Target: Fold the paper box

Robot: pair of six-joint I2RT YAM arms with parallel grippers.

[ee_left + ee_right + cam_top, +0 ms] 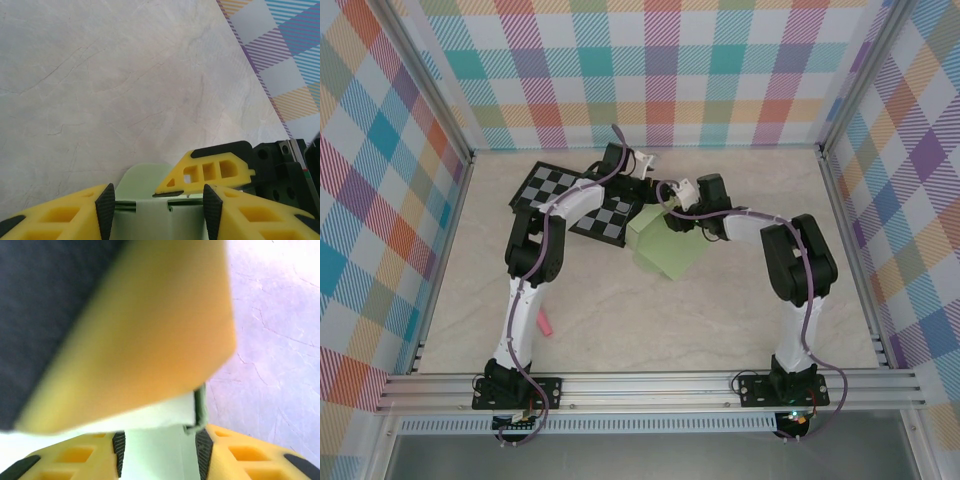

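Paper box [665,255], one, checkerboard [552,190], one

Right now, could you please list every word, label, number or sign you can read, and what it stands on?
None: there is no readable text in any view.
The paper box is plain, the checkerboard carries only squares, and the walls only a plaid pattern.

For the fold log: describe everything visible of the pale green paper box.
The pale green paper box is thin, plain, unmarked card, only partly folded, with one side standing up and a wide panel still spread open. It rests on the beige marble-look table, its far-left corner beside the black-and-grey checkerboard. Its far edge, with a rounded tab, lies between the fingers of the left pincer and the right pincer; whether they clamp it is unclear.
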